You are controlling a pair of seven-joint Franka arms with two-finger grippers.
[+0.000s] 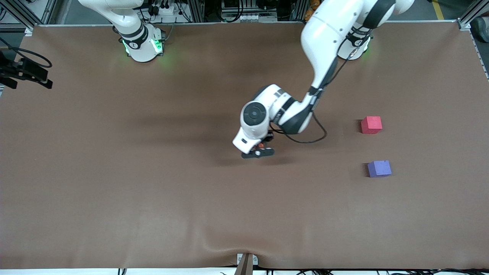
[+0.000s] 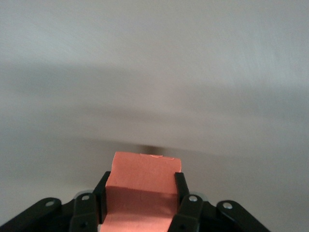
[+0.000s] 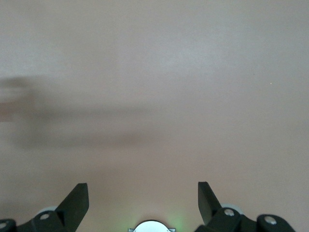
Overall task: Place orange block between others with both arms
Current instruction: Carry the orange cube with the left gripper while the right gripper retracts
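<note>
The orange block sits squeezed between the two black fingers of my left gripper, which is shut on it. From the front camera only a sliver of the orange block shows under the left gripper, low over the middle of the table. The others lie toward the left arm's end: a pinkish-red cube and, nearer to the front camera, a purple-blue cube, with a gap between them. My right gripper is open over bare mat, with nothing between its fingers.
The brown mat covers the whole table. My black right gripper juts in at the right arm's end. The right arm's base stands at the table's back edge, its hand at the left edge of the front view.
</note>
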